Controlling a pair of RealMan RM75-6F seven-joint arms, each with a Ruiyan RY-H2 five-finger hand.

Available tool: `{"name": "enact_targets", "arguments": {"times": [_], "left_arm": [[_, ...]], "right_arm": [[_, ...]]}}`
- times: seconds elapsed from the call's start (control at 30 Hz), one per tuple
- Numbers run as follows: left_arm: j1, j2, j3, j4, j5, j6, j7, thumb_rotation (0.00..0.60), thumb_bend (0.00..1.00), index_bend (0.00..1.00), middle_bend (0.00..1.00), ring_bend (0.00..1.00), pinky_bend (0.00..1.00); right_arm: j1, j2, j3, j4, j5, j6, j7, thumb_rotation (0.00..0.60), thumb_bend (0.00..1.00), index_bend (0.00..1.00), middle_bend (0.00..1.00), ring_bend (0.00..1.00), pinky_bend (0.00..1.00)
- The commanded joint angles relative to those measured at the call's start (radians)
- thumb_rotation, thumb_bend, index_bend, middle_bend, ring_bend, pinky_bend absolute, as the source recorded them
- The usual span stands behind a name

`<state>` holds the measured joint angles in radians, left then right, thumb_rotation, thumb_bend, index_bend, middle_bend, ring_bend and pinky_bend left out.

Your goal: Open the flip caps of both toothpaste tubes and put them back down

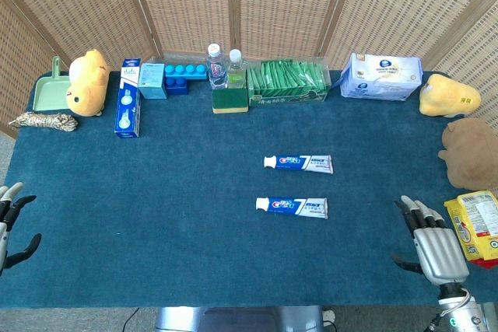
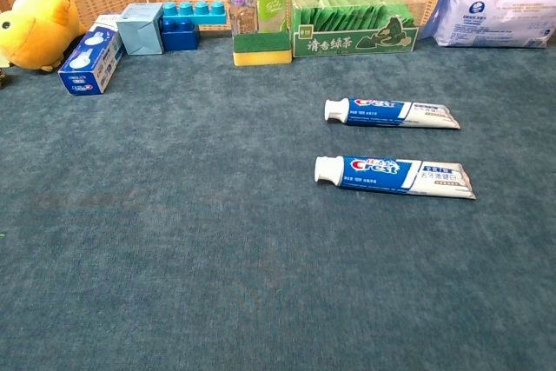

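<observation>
Two toothpaste tubes lie flat in the middle of the blue table [image 1: 156, 231], caps pointing left. The far tube [image 1: 298, 163] and the near tube [image 1: 292, 206] lie near each other, not touching. The left hand [image 1: 11, 223] and right hand [image 1: 432, 242] sit at the table's side edges, fingers spread, holding nothing.

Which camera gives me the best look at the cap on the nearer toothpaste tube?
The chest view: the nearer toothpaste tube is larger there, and its white cap, at the left end, looks closed. The head view shows the whole tube from above, but its cap is too small to judge.
</observation>
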<state>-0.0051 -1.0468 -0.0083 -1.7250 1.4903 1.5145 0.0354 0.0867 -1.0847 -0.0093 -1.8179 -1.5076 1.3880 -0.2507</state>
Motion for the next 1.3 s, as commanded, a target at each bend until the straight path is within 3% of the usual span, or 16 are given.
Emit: {"name": "enact_targets", "arguments": {"times": [0.03,0.73,1.07,1.13,1.3], "left_arm": [[-0.002,-0.001,0.001,-0.001,-0.001,-0.004,0.002,0.6,0.29,0.19,0.08,0.04,0.0],[-0.004,0.044,-0.014,-0.038,0.024,0.029,-0.012,0.6,0.29,0.19,0.09,0.05,0.0],[-0.02,0.052,-0.022,-0.04,0.031,0.015,-0.043,0.6,0.29,0.19,0.09,0.05,0.0],[-0.026,0.053,-0.024,-0.038,0.031,0.009,-0.049,0.6,0.29,0.19,0.09,0.05,0.0],[-0.04,0.046,-0.032,-0.019,0.026,-0.005,-0.066,0.6,0.29,0.19,0.09,0.05,0.0]], "right_arm": [[0.001,-0.002,0.001,0.002,0.003,-0.003,0.0,0.546,0.2,0.09,0.11,0.11,0.19],[0.052,-0.032,0.004,-0.015,-0.028,-0.066,0.002,0.546,0.2,0.1,0.12,0.12,0.19],[0.152,-0.144,0.041,-0.054,-0.017,-0.184,-0.057,0.54,0.2,0.15,0.14,0.13,0.19],[0.182,-0.186,0.059,-0.049,0.007,-0.218,-0.084,0.519,0.22,0.17,0.14,0.13,0.19],[0.26,-0.269,0.109,-0.045,0.185,-0.322,-0.252,0.474,0.27,0.23,0.14,0.13,0.2]]}}
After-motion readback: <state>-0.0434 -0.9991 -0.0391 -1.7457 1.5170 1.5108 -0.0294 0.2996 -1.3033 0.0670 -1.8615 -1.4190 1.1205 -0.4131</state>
